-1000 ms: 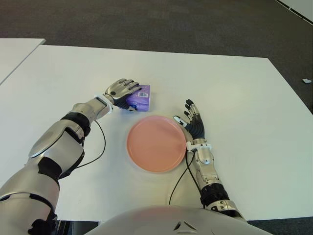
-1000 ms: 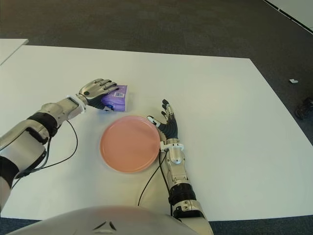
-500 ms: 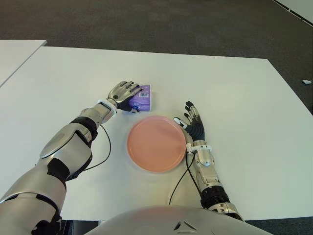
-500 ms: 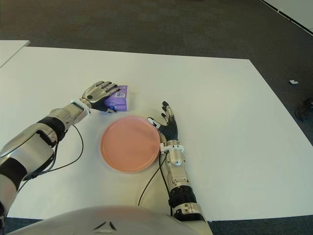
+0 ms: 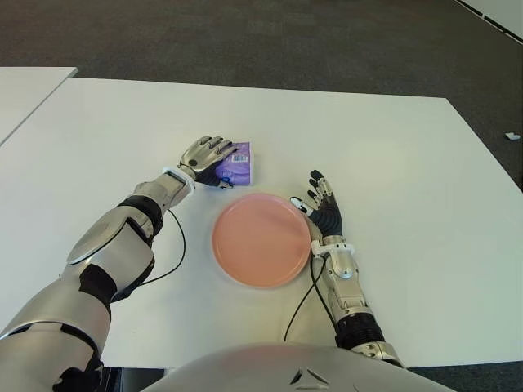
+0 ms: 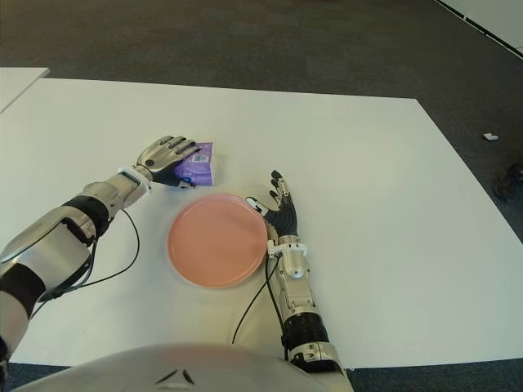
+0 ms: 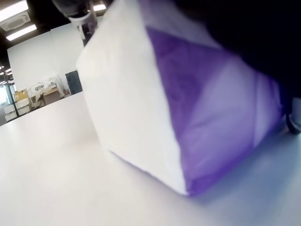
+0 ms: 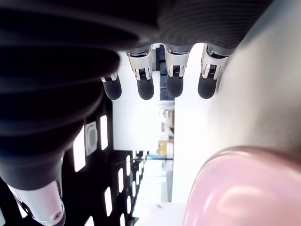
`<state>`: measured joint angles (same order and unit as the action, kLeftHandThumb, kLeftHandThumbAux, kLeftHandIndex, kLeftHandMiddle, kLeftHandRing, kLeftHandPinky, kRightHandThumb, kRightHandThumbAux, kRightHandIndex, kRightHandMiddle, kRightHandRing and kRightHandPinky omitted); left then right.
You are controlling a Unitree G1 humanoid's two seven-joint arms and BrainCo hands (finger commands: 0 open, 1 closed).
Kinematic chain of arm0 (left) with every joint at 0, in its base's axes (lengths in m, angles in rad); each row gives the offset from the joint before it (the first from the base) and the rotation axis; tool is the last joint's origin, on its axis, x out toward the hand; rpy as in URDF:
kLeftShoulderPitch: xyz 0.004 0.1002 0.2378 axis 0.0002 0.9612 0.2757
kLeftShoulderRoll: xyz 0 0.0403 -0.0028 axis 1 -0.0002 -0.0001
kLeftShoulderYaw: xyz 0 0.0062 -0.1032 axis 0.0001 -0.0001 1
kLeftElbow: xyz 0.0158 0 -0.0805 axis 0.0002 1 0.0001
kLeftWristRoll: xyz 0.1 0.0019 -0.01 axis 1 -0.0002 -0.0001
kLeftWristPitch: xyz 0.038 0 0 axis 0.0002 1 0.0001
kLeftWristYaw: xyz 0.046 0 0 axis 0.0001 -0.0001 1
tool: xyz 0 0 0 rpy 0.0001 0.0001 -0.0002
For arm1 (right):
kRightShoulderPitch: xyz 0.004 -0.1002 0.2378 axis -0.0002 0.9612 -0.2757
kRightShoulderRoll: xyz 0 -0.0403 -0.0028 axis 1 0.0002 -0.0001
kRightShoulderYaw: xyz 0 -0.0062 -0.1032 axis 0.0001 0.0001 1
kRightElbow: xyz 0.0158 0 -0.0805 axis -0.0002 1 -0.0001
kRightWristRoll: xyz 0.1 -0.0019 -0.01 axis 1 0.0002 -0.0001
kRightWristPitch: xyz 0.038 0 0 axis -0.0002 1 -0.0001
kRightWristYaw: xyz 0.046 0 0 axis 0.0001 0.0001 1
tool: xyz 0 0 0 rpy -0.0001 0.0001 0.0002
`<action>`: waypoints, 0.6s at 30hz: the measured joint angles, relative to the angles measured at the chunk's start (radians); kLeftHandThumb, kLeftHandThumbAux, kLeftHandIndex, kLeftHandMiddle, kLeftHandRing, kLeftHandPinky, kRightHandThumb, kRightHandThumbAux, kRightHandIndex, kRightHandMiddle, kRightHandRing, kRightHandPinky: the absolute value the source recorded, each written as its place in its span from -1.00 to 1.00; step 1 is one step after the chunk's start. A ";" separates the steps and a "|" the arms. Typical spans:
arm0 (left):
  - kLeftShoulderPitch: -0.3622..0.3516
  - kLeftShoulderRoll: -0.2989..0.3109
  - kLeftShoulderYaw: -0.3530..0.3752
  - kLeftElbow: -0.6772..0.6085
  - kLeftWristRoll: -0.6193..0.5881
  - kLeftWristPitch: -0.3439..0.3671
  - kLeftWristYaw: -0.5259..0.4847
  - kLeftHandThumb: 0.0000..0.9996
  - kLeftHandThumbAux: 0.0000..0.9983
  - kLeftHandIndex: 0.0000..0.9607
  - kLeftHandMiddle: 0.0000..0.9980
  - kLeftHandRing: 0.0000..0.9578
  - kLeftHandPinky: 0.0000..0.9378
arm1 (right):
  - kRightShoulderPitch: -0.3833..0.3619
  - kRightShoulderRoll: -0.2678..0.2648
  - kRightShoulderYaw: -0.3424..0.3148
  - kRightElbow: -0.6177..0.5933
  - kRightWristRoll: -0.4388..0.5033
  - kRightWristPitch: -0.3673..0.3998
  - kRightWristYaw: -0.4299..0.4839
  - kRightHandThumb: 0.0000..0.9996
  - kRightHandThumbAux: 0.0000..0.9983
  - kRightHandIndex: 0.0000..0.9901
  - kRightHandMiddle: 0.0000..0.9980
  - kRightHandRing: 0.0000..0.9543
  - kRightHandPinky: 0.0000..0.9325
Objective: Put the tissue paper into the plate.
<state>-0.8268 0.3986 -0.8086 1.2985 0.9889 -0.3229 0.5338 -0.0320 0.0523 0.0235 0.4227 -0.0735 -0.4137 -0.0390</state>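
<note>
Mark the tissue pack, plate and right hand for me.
tissue pack (image 5: 240, 162), left eye view, on the exposed purple top beside the left hand's fingers.
plate (image 5: 261, 239), left eye view, on the bare pink centre.
right hand (image 5: 326, 215), left eye view, on the palm, just right of the plate.

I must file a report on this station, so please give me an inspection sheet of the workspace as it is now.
Surface: white table, bare apart from the items below.
Job's things: purple tissue pack lies on the table beyond the pink plate, not in it.
Clutter: nothing seen on the table.
Hands: left hand lies over the tissue pack, fingers draped on it; right hand open, beside the plate's right rim.
Cables: black cable from the left arm; another from the right arm.
Surroundings: dark carpet; second white table at left; small white object on the floor.
</note>
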 measured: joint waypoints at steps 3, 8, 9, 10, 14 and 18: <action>0.000 0.002 0.000 0.000 -0.001 -0.007 0.000 -0.95 -0.22 -1.00 -1.00 -1.00 -1.00 | 0.005 0.001 0.002 -0.008 0.000 0.007 0.003 -0.94 0.39 -1.00 -1.00 -1.00 -1.00; -0.001 0.007 0.000 0.000 -0.007 -0.018 0.000 -0.95 -0.19 -1.00 -1.00 -1.00 -1.00 | 0.011 0.002 0.003 -0.019 0.000 0.016 0.007 -0.93 0.39 -1.00 -1.00 -1.00 -1.00; -0.001 0.008 0.000 0.000 -0.007 -0.020 0.000 -0.94 -0.18 -1.00 -1.00 -1.00 -0.99 | 0.012 0.002 0.003 -0.020 0.000 0.017 0.008 -0.93 0.40 -1.00 -1.00 -1.00 -1.00; -0.001 0.009 0.000 0.000 -0.008 -0.022 -0.001 -0.94 -0.18 -1.00 -1.00 -1.00 -0.98 | 0.012 0.002 0.003 -0.020 0.000 0.018 0.008 -0.93 0.40 -1.00 -1.00 -1.00 -1.00; -0.005 0.011 0.003 0.003 -0.018 -0.028 -0.006 -0.62 -0.03 -0.68 -0.46 -0.46 -0.40 | 0.012 0.003 0.003 -0.023 0.000 0.023 0.009 -0.92 0.40 -1.00 -1.00 -1.00 -1.00; -0.009 0.010 0.005 0.004 -0.032 -0.028 -0.007 0.09 0.25 -0.24 0.10 0.14 0.23 | 0.013 0.004 0.003 -0.027 0.000 0.027 0.009 -0.93 0.41 -1.00 -1.00 -1.00 -1.00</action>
<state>-0.8354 0.4087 -0.8032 1.3021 0.9570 -0.3506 0.5264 -0.0185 0.0566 0.0263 0.3959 -0.0734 -0.3863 -0.0302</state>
